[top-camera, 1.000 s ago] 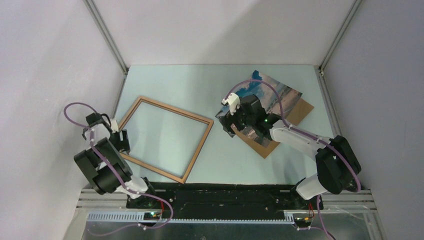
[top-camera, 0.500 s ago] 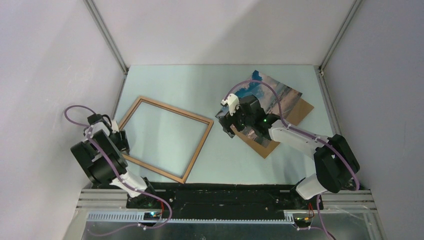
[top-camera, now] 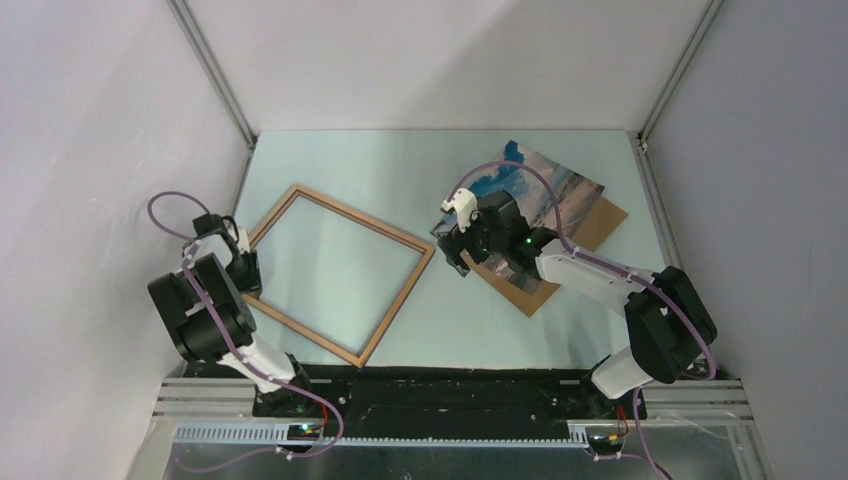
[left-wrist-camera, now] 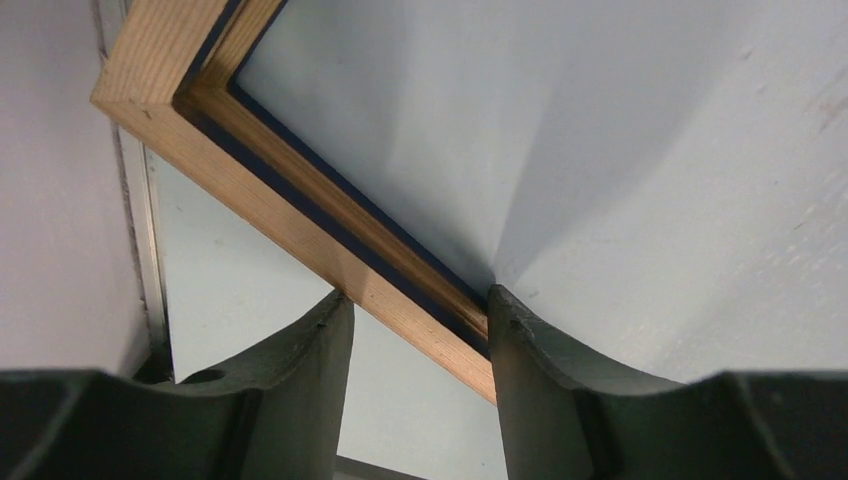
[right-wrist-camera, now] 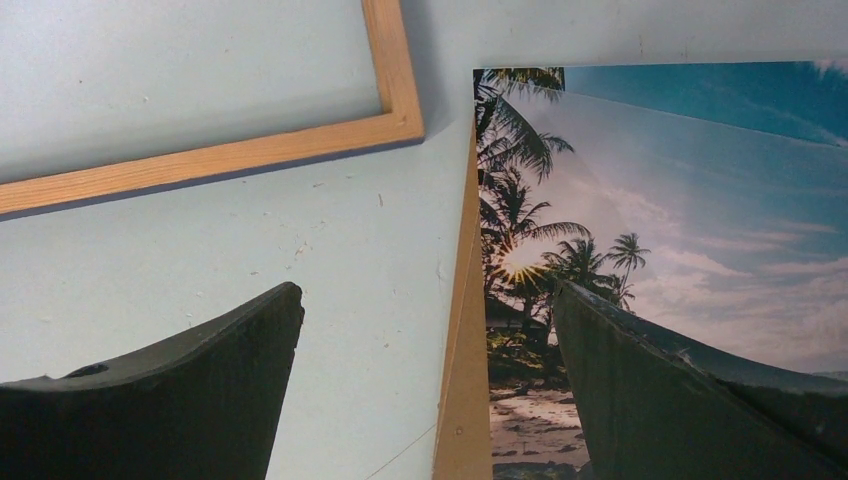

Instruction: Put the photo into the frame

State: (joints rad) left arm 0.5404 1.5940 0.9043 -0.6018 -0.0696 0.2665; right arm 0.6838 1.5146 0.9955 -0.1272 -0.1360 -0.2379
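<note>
Pale blue-green table point(top-camera: 450, 170): same as a second ago, nothing added or removed.

Thin-railed wood-brown rectangular picture frame point(top-camera: 398, 303): has moved. It's swung a bit and shifted toward the far right, and its far corner now sits further up the table than before. Still on the left half, its right corner close to the print. Left wrist view shows a dark blue strip along the inside of the rail.

Solid brown rectangular backing board point(top-camera: 603, 226): hasn't moved, right half of the table, under the print, sticking out past its near and right edges.

Glossy beach photo point(top-camera: 562, 186) with blue sky and palms: unchanged, face up on the board, not in the frame.

Left arm: elbow folded back by the left wall, wrist pushed further forward than a second ago. Left gripper point(left-wrist-camera: 418, 300) has narrowed from wide. Its jaws now straddle the frame's near rail by the left corner, with a finger touching each side of the rail, which crosses the gap diagonally.

Right arm: same pose, reaching forward and left over the board. Right gripper point(right-wrist-camera: 428, 290) has its jaws spread wide and holds nothing. It hangs above the photo's left edge, with one finger over bare table and the other over the print.
</note>
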